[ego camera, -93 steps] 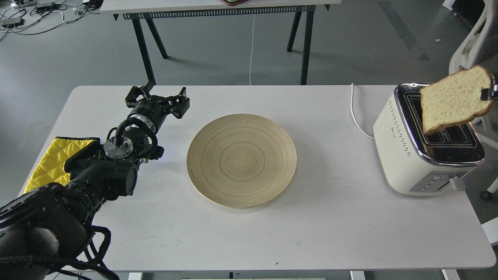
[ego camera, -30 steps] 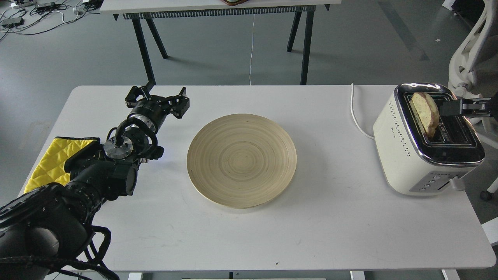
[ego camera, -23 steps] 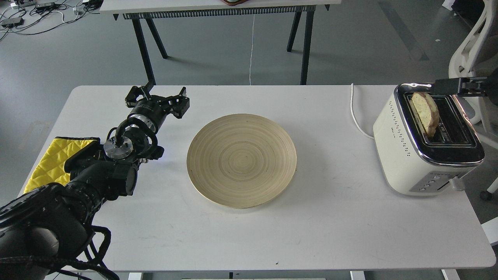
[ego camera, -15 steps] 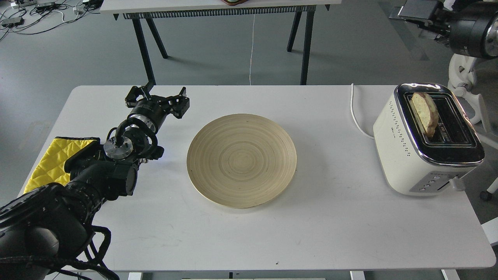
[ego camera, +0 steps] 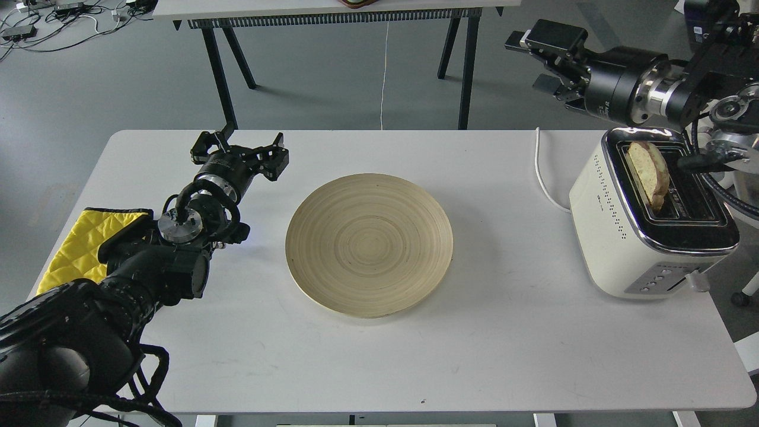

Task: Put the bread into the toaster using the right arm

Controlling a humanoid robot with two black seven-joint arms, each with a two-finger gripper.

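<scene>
While bread (ego camera: 649, 173) sits upright in the toaster's (ego camera: 643, 237) left slot, its lower part is hidden inside; crust top pokes out. Toaster: cream body, chrome top, dotted vents. Right tool (ego camera: 545, 56) hangs above and left of the toaster, fingers spread, empty; arm cut off by the frame edge. Left tool (ego camera: 240, 145) far left of the toaster above the white worktop (ego camera: 504, 356), fingers apart, empty. Round ribbed wooden plate (ego camera: 369, 244) between.

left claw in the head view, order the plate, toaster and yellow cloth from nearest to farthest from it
From the left claw:
1. Plate, just to its right at the table's middle.
2. Yellow cloth, back along the arm at the table's left edge.
3. Toaster, across the table at the far right, holding the bread.
</scene>
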